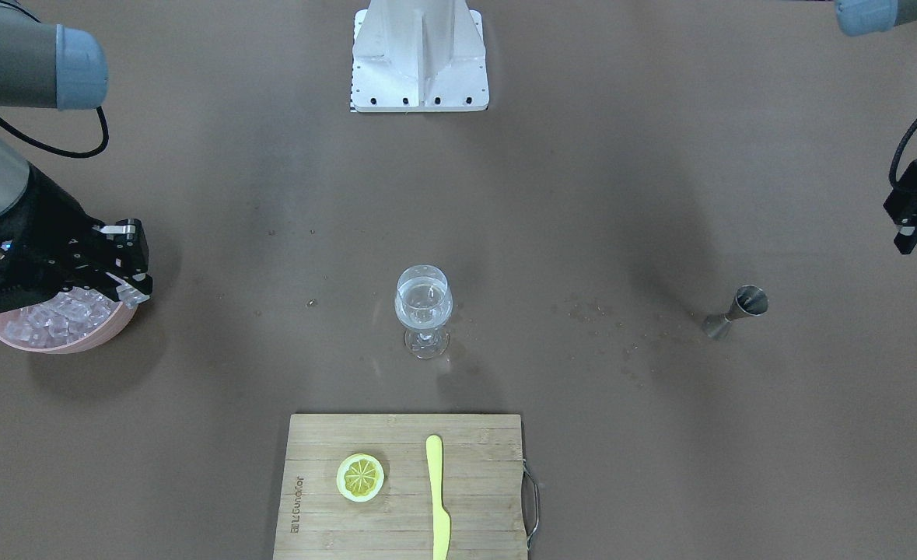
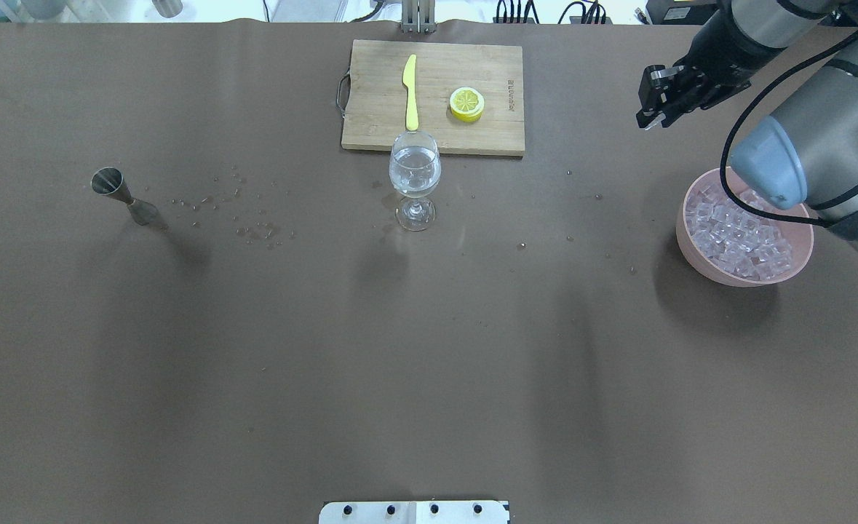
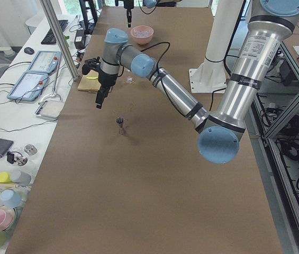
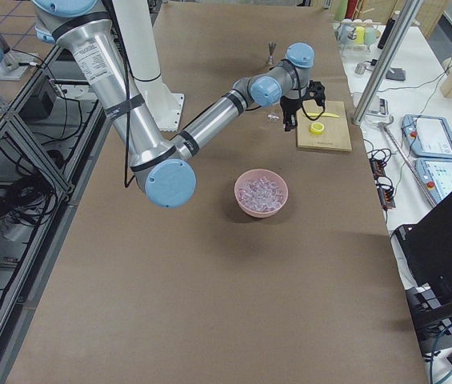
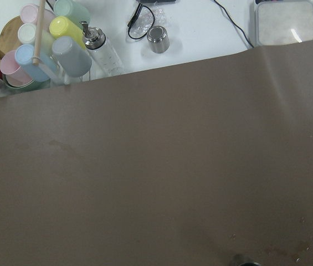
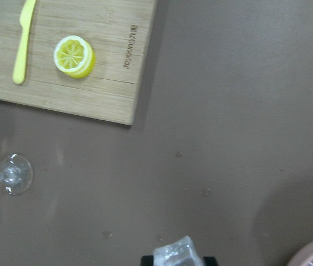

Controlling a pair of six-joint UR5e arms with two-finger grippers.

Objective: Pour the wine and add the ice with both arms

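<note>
A stemmed glass (image 1: 424, 307) (image 2: 415, 171) stands mid-table with clear wine (image 1: 424, 299) in its bowl. The ice (image 2: 738, 233) is heaped in a pink bowl (image 1: 77, 346) (image 2: 690, 251) on my right side. My right gripper (image 1: 133, 292) (image 2: 650, 120) hangs just past the bowl's rim, shut on one ice cube (image 6: 174, 256) (image 1: 130, 294). Far out at the table's left edge, my left gripper (image 1: 905, 237) hovers beyond the steel jigger (image 1: 736, 311) (image 2: 119, 193); its fingers are too unclear to judge. Nothing shows between them.
A wooden cutting board (image 1: 474, 482) with a lemon slice (image 1: 360, 477) and a yellow knife (image 1: 436, 498) lies behind the glass. The white pedestal (image 1: 419, 54) stands at the robot's side. Droplets speckle the table between the jigger and the glass.
</note>
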